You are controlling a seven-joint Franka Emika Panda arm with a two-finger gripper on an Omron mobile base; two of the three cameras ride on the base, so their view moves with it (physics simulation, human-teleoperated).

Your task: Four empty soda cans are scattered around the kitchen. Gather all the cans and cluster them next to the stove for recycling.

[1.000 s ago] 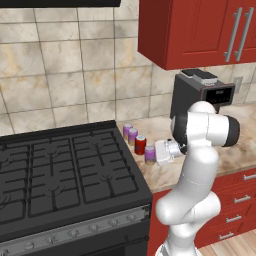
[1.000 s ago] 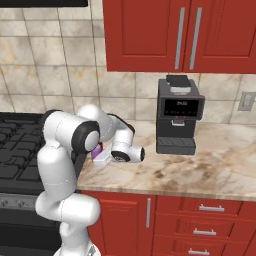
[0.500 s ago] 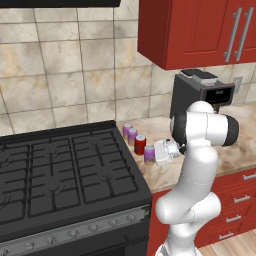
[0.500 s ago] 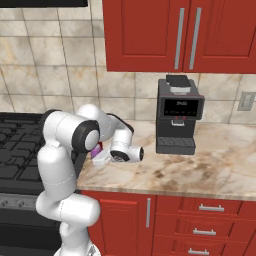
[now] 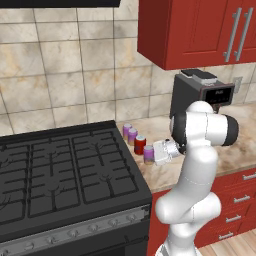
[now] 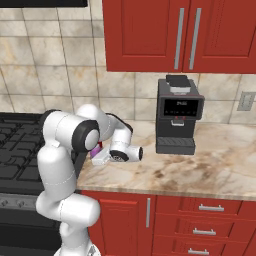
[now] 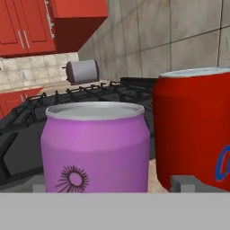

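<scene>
Four soda cans stand in a row on the beige counter just right of the stove [image 5: 60, 170]: two purple ones [image 5: 127, 129] [image 5: 133, 135] at the back, a red one [image 5: 139, 144], then a purple one [image 5: 148, 154] nearest the front. My gripper [image 5: 156, 152] reaches level at that front purple can, jaws open on either side of it. In the hand view the purple can [image 7: 95, 150] stands upright on the counter between my fingertips [image 7: 182, 184], with a gap beside it, and the red can [image 7: 193, 130] is just right of it. My gripper [image 6: 100, 158] is partly hidden by the arm.
A dark coffee machine [image 5: 200, 95] [image 6: 177, 117] stands on the counter behind and right of the arm. Red wall cabinets [image 6: 175, 35] hang above, drawers [image 6: 200, 220] sit below. Stove grates [image 7: 67, 101] stretch beyond the cans, and a grey rounded object [image 7: 82, 71] sits on a far counter.
The jaws are still at the front purple can, which still stands on the counter. The arm has hardly moved.
</scene>
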